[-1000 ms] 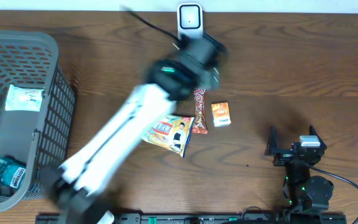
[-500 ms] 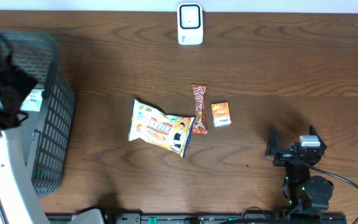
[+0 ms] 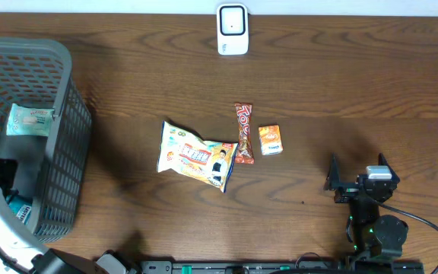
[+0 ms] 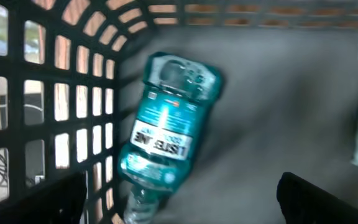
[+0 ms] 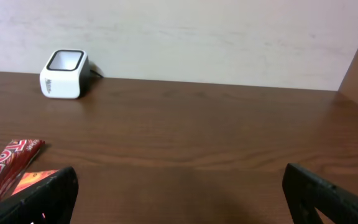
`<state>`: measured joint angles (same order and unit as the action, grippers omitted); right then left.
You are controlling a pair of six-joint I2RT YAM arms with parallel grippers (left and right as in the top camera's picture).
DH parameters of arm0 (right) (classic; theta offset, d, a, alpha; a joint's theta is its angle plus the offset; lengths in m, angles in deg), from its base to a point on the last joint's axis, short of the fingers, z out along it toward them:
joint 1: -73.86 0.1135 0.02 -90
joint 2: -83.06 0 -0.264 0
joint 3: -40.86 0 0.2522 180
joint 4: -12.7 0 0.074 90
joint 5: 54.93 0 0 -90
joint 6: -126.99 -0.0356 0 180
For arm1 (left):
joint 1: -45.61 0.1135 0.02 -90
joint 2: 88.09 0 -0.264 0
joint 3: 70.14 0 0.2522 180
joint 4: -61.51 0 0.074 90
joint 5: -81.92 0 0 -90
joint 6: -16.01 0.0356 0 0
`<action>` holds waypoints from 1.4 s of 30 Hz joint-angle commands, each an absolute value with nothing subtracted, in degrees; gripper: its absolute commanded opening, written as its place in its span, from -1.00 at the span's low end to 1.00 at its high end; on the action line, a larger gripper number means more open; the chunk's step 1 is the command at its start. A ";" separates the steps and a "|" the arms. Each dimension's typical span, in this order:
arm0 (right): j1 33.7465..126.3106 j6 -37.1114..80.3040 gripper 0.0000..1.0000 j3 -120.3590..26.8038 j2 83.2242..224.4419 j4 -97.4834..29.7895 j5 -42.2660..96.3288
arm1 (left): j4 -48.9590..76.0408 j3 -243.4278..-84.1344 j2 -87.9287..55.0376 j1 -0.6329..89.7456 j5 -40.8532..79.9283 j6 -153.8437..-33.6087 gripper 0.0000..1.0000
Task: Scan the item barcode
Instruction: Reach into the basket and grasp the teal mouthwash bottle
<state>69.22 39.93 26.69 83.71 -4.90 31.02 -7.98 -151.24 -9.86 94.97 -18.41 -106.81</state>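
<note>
Teal bottle (image 4: 165, 134) lying in basket (image 4: 278, 106) by the wall — L hand (image 4: 182, 186) apart over it.
Long axis diagonal, neck toward lower left, cut off at frame edge; label blurred. R hand (image 5: 179, 180) apart, empty.

1. Left arm (image 3: 1, 228): white link slanting up from the near-left corner, ending in a dark wrist.
2. Left gripper (image 4: 179, 202): pointed downward, jaws spread wide, nothing between them.
3. Right arm (image 3: 379, 228): drawn in low over its base, near-right.
4. Right gripper (image 3: 357, 176): held level, facing forward, jaws wide apart, empty.
</note>
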 commanded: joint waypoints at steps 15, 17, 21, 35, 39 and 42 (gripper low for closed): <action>69.13 39.21 0.99 26.78 83.40 -5.14 31.09 | 2.30 -140.53 4.79 103.14 -17.68 -106.63 0.96; 69.13 39.21 0.98 26.78 83.40 -5.14 31.09 | 2.60 -140.53 6.38 103.14 -17.68 -106.63 0.95; 69.13 39.21 0.99 26.78 83.40 -5.14 31.09 | 4.15 -140.15 8.55 103.14 -17.68 -106.65 0.95; 69.13 39.21 0.99 26.78 83.40 -5.14 31.09 | 12.96 -132.83 10.86 103.12 -13.12 -107.29 0.38; 69.13 39.21 0.99 26.78 83.40 -5.14 31.09 | 13.20 -132.92 10.78 103.12 -12.92 -107.29 0.12; 69.13 39.21 0.98 26.78 83.40 -5.14 31.09 | 13.36 -134.06 10.58 103.01 -10.34 -107.27 0.01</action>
<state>69.22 39.96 26.69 83.71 -4.90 31.02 14.86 -137.07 6.30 102.95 -12.85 -107.99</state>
